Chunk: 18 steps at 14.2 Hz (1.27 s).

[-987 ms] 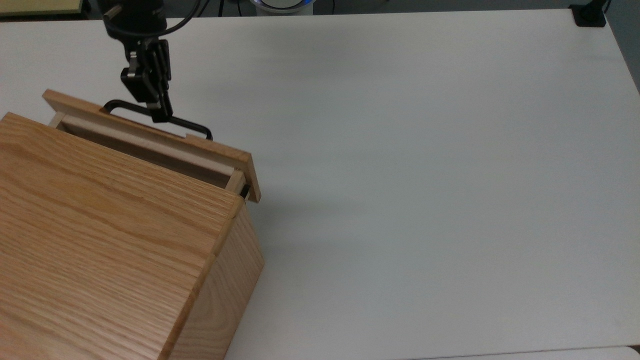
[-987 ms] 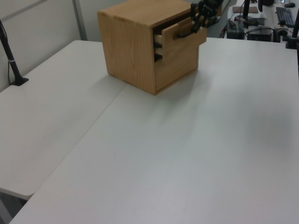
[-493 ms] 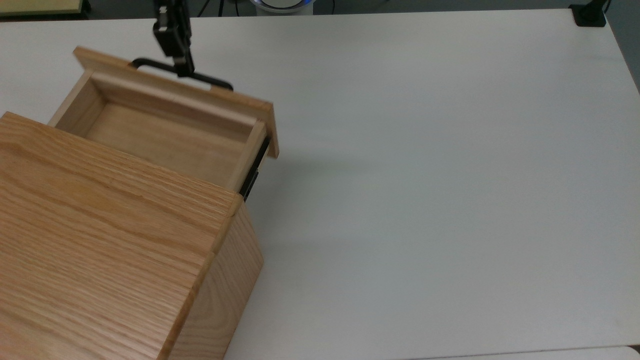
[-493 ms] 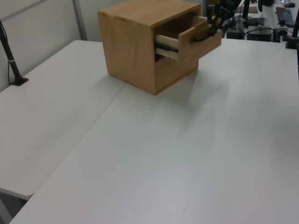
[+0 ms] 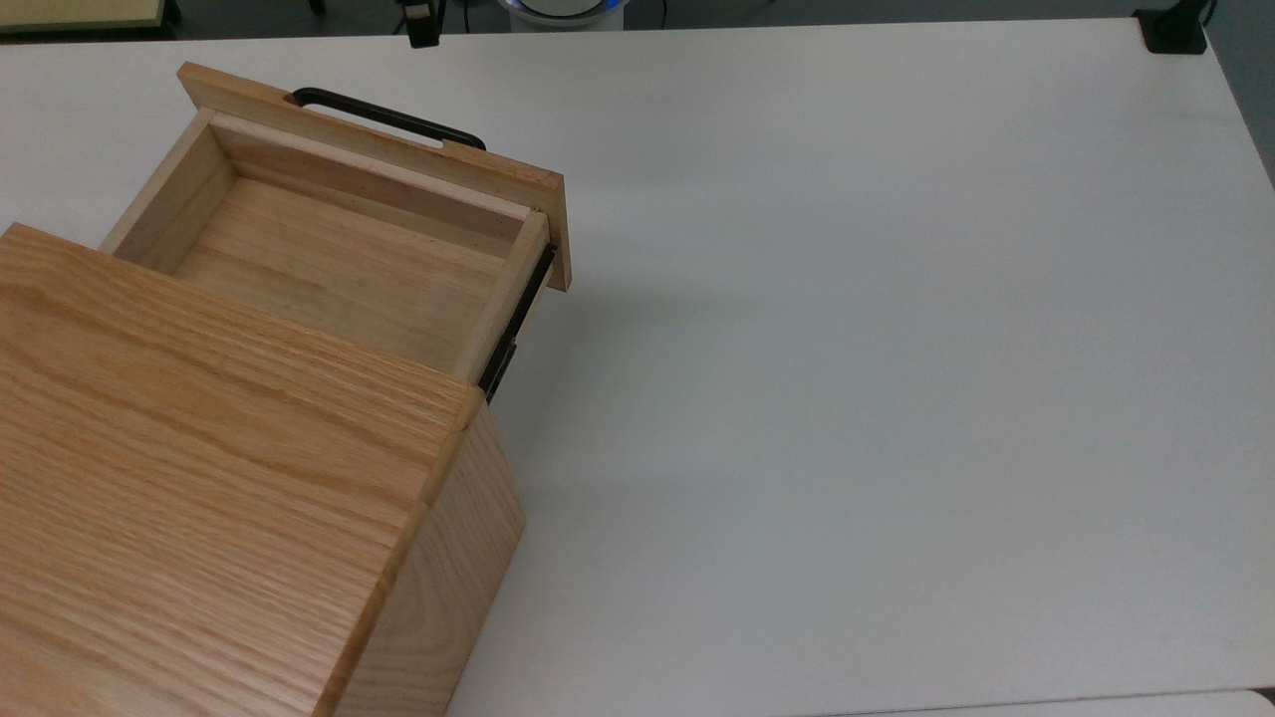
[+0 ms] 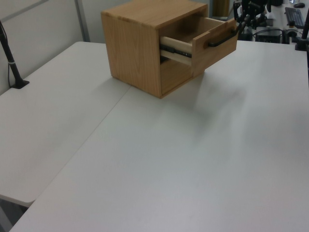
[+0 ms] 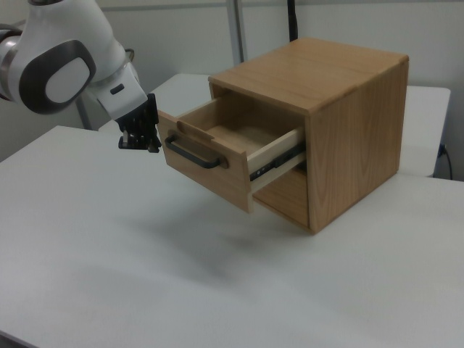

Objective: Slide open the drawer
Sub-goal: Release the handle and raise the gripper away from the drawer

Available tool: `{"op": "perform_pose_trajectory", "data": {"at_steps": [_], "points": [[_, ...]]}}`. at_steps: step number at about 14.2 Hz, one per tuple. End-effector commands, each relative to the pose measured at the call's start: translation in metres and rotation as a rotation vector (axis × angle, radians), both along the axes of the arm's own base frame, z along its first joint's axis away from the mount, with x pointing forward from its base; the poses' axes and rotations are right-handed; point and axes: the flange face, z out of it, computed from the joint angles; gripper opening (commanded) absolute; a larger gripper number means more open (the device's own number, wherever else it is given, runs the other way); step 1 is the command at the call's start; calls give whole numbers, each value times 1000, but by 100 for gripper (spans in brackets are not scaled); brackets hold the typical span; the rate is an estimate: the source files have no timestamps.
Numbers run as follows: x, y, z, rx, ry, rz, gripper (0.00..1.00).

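Drawer (image 7: 217, 163) light oak, black bar handle (image 7: 194, 153), black side rail, pulled well out of oak casing (image 7: 341, 123); front panel just beside gripper (image 7: 139, 141); gripper clear of handle, finger state cannot tell, fingertips indistinct

— Where does the box (image 5: 219, 478) sit?

— On the tabletop (image 5: 877, 398), in the top view's lower left corner. The rest of the tabletop stretches away to the top view's right.

— And the drawer (image 5: 339, 259)?

— It sticks out of the box toward the top view's upper edge, with its handle (image 5: 388, 118) on the far face of the front panel.

— The hand (image 7: 141, 139)?

— Just beyond the handle, apart from it; in the right view it hangs to the left of the drawer front, above the tabletop.
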Motion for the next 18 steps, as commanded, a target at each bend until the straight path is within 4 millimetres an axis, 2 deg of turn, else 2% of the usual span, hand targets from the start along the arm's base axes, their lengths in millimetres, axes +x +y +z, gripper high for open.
{"op": "perform_pose_trajectory", "data": {"at_steps": [1, 2, 3, 4, 6, 7, 8, 9, 11, 13, 17, 18], "points": [[-12, 1, -4, -10, 37, 29, 94], [-15, 0, 1, -13, 36, 41, 100], [-16, 3, 2, -20, 39, 68, 100], [-16, 8, 13, -38, 41, 131, 100], [-14, 13, 31, -85, 37, 305, 100], [-12, 29, 40, -119, 30, 424, 100], [-5, 34, 50, -171, 37, 487, 100], [10, 41, 54, -219, 72, 540, 100], [37, 54, 48, -294, 150, 692, 100], [59, 58, 39, -353, 195, 894, 100], [64, 55, 25, -432, 237, 1272, 100], [65, 52, 30, -445, 244, 1318, 100]]}}
